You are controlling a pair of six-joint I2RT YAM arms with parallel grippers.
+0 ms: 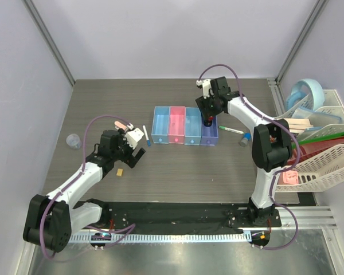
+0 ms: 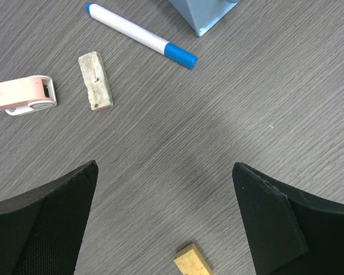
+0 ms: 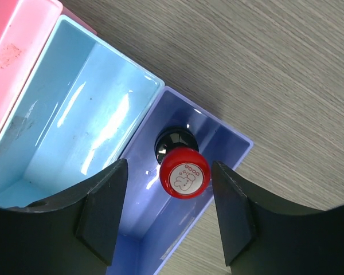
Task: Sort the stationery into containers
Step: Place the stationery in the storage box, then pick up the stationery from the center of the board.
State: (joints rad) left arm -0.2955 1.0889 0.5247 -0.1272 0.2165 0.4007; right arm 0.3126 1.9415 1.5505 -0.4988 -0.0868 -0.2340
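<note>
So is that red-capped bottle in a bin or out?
In. The bottle sits inside the dark blue bin at the row's end, its walls around it.

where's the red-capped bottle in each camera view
top external: red-capped bottle right of centre, inside the darker blue bin at the right end of the bin row.
left wrist: not in it.
right wrist: lower centre, inside the same bin.
shared landmark: the darker blue bin, seen in the top and right wrist views.

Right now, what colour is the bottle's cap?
Red: the bottle cap, white picture on top; best in the right wrist view.
</note>
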